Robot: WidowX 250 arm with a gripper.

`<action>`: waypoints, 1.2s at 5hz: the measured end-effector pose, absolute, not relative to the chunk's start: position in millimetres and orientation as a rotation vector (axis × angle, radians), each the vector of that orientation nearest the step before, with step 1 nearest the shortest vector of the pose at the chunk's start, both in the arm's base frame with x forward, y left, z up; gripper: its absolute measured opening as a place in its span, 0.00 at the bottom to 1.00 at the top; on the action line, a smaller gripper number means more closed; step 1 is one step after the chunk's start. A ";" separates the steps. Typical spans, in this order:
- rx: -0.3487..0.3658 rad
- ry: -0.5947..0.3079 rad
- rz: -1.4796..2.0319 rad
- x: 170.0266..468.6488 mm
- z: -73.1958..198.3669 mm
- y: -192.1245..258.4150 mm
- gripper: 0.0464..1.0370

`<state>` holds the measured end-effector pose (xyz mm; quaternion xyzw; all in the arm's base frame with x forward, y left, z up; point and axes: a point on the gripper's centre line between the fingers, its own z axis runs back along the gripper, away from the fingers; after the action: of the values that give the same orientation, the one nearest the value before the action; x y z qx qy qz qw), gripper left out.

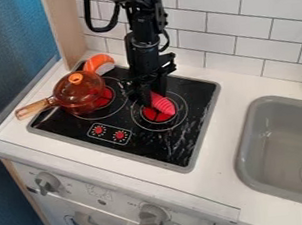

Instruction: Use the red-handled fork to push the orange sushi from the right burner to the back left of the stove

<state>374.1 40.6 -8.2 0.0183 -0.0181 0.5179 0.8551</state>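
Camera view: the pink ribbed thing (163,105) is over the right-hand burner (156,116) of the black stovetop (194,108), and its long axis slants from an upper end close in at the gripper (150,95) to a lower end toward the view's lower right. The gripper hangs down from above, so the pink thing lies below and slightly right of it in the view, with the upper end partly hidden behind the black parts and the lower end in plain sight. The gripper is partly open, but I cannot tell whether it grips the thing or only stands against it. The slant matters most: a straight sideways approach would meet the thing at an angle, not squarely across its length. Left of the gripper, well clear of the pink thing, the amber lidded pot (78,94) sits partly over the other burner, its handle (35,108) pointing toward the left edge. An orange-and-white thing (99,63) lies behind the pot. Farther right, the grey sink (246,148) is set into the white worktop (229,97).
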 end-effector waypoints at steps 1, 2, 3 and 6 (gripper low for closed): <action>0.103 -0.073 1.052 375.0 -9.6 40.2 0.33; 0.138 -0.070 1.029 374.1 -19.6 38.9 0.38; 0.151 -0.094 1.020 378.3 -16.6 41.9 0.68; 0.174 -0.055 1.037 370.7 -15.4 41.3 0.96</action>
<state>370.7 41.3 -15.4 0.0830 -0.0261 0.4949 0.8646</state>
